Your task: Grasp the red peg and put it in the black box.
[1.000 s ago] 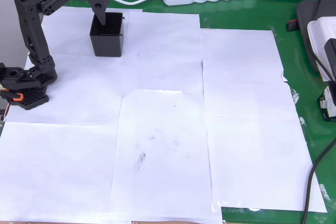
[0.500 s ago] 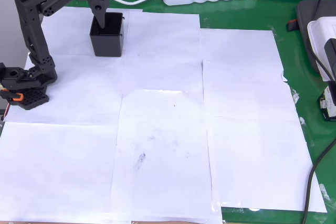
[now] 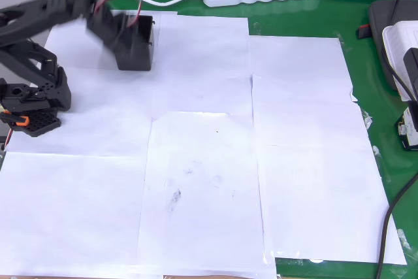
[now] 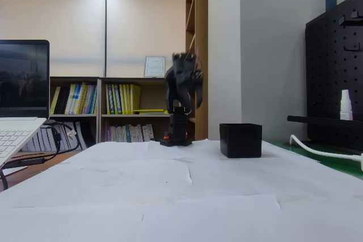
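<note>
Across the near half of the bench (image 3: 366, 96) lie only overlapping white paper sheets (image 3: 202, 181); no red peg lies on them in the overhead view. Farther back, near the far left corner in that view, the black box (image 3: 136, 57) stands upright on the paper, its opening partly covered by the blurred arm (image 3: 39, 21). The jaws (image 3: 108, 27) sit just beside the box's left rim, smeared by motion, so I cannot tell whether they are wide, narrow or holding anything. In the fixed view the box (image 4: 241, 140) stands apart from the arm (image 4: 182, 89) behind it. The peg is probably inside the box or hidden in the jaws. I judge the placing step done or nearly so; next, the arm should clear the box and settle.
</note>
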